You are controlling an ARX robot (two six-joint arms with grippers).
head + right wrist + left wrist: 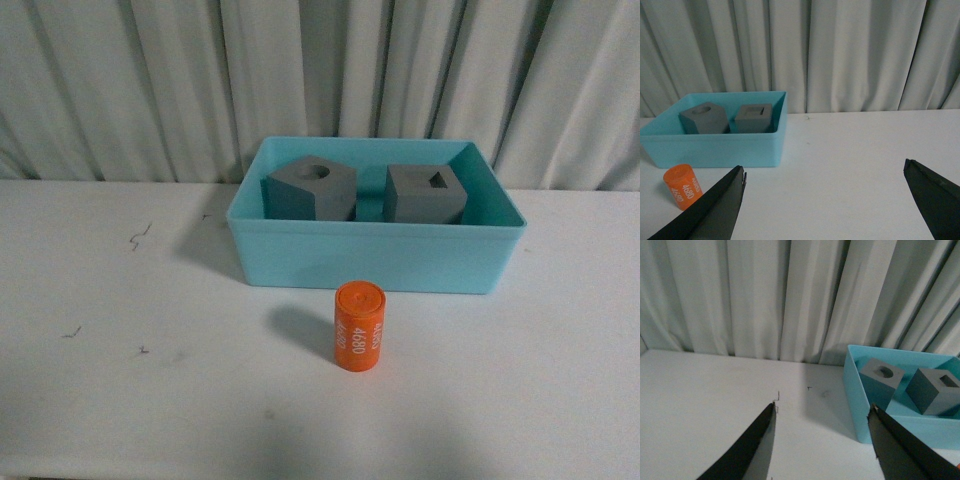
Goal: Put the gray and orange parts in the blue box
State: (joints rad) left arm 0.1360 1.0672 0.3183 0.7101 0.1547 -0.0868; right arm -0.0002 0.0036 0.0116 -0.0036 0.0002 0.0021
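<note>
Two gray cubes lie inside the blue box [370, 262]: one with a round recess [310, 190] on the left, one with a rectangular recess [425, 195] on the right. The orange cylinder [359, 327], marked 4680, stands upright on the white table just in front of the box. Neither arm shows in the front view. My left gripper [823, 410] is open over bare table, with the box [856, 405] and both cubes beside it. My right gripper [824, 170] is open above the table, with the box [715, 150] and the orange cylinder [682, 186] off to one side.
A pleated pale curtain [320, 80] hangs behind the table's far edge. Small dark scuff marks [138, 237] dot the table left of the box.
</note>
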